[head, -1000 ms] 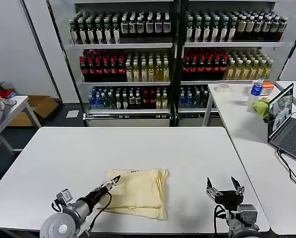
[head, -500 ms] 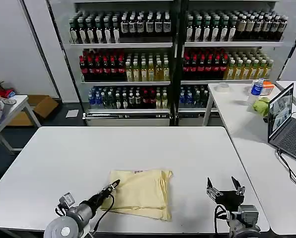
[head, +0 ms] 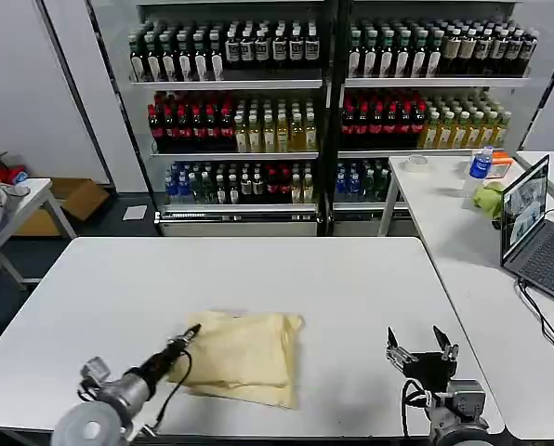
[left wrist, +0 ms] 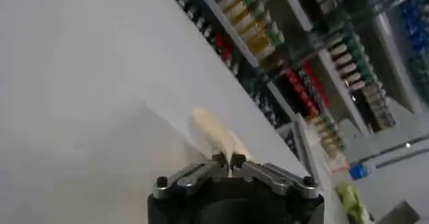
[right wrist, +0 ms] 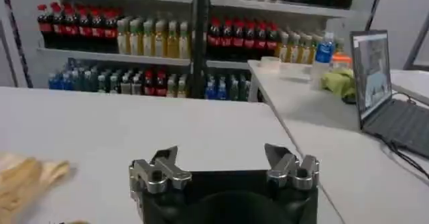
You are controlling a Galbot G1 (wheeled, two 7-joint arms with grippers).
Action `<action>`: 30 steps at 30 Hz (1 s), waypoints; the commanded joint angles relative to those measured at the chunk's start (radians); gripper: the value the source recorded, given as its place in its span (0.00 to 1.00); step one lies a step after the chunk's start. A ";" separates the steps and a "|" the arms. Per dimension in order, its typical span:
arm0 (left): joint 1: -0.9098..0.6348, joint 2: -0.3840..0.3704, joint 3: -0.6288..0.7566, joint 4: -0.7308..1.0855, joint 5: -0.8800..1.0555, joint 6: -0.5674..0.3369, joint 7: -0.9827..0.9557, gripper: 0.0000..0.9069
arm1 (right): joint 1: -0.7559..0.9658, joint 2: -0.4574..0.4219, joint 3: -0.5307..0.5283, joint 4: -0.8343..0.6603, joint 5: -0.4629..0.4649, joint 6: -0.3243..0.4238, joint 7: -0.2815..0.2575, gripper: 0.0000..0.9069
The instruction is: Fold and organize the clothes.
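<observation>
pinching t-shirt (head: pixel 244 358), left claw (head: pixel 190 334)

Left gripper (left wrist: pixel 228 159) jaws pinched on cream T-shirt (left wrist: pixel 216 134) (white table (left wrist: pixel 80 91))

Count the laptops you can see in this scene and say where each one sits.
1. The laptop sits open on the side table to the robot's right, beside a green cloth lump; others could lie outside the views.

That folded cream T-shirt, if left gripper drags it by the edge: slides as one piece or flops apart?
Slides as one piece, though the T-shirt lies rumpled, its edges uneven. The left gripper is shut on its left edge, so a pull there drags the whole folded shirt along. It looks light and should slide easily on the smooth table. The right gripper waits open.
</observation>
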 commanded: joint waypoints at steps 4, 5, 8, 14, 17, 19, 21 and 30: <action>0.024 0.309 -0.446 -0.009 -0.230 0.041 -0.089 0.01 | 0.034 -0.007 -0.009 0.001 0.015 -0.002 0.000 1.00; 0.021 0.343 -0.483 0.002 -0.229 0.041 -0.096 0.01 | 0.037 -0.008 -0.007 0.002 0.018 -0.002 0.000 1.00; 0.012 0.429 -0.551 0.039 -0.225 0.042 -0.097 0.01 | 0.038 -0.008 -0.006 0.002 0.022 -0.001 0.000 1.00; 0.000 0.529 -0.486 -0.026 -0.081 0.042 -0.078 0.01 | 0.034 -0.009 -0.002 0.006 0.025 0.004 -0.003 1.00; 0.010 0.512 -0.380 -0.109 -0.025 0.040 -0.075 0.01 | 0.037 -0.004 -0.002 0.005 0.025 0.005 -0.003 1.00; 0.029 0.471 -0.267 -0.136 0.072 0.039 -0.069 0.01 | 0.039 0.001 -0.004 0.005 0.024 0.006 -0.003 1.00; 0.032 0.434 -0.162 -0.139 0.180 0.034 -0.062 0.01 | 0.040 0.013 -0.006 0.002 0.021 0.008 -0.003 1.00; -0.048 0.256 0.229 -0.118 0.490 -0.004 -0.146 0.01 | 0.016 0.051 -0.006 0.001 -0.012 0.011 -0.003 1.00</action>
